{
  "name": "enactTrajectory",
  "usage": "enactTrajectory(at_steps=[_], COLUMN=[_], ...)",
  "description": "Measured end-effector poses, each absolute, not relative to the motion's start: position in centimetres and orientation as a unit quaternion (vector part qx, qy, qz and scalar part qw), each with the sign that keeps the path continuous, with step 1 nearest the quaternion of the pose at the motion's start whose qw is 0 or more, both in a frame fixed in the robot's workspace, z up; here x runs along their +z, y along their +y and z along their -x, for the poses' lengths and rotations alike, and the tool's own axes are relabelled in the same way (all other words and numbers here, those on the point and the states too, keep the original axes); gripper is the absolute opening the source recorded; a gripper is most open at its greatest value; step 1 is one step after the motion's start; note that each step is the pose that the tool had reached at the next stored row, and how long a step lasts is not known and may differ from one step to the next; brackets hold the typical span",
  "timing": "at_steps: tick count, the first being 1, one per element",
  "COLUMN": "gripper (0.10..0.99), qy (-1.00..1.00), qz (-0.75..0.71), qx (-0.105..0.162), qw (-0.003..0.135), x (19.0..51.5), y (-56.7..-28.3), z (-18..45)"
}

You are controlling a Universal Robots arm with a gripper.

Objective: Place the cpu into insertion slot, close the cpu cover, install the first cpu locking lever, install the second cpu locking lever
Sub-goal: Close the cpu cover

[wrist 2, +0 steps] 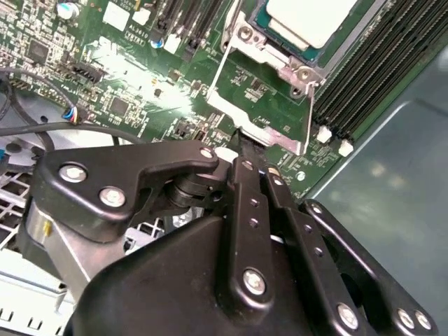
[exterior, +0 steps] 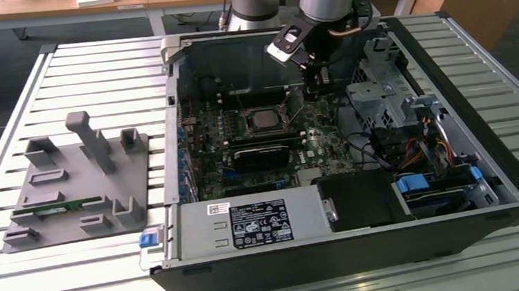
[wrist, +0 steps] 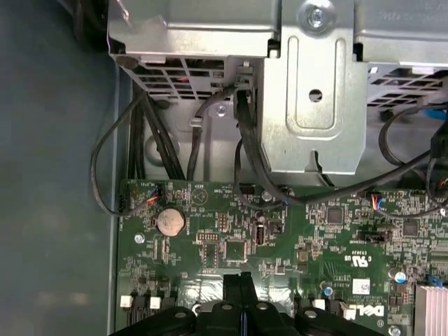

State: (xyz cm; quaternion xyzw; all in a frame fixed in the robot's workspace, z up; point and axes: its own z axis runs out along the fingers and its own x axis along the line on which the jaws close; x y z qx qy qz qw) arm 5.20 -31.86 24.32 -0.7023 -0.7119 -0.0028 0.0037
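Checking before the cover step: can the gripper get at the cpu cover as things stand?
Probably yes. In the second wrist view the gripper has its shut jaws right at the free edge of the cpu cover, which stands swung open off the cpu, with nothing between.

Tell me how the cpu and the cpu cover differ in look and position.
The cpu is a solid pale plate; the cpu cover is a thin frame with the green board showing through its window. The cpu lies in the insertion slot; the cpu cover stands open, off it. Both are silvery metal.
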Motion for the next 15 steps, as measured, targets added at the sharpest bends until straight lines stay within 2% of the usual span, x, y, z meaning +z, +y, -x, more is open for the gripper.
enactTrajectory(at_steps=[15], gripper=[0.106], qy=[-0.712], qz=[0.702], qx=[-0.003], qw=[0.004], x=[24.27], y=[-31.86], z=[-4.69])
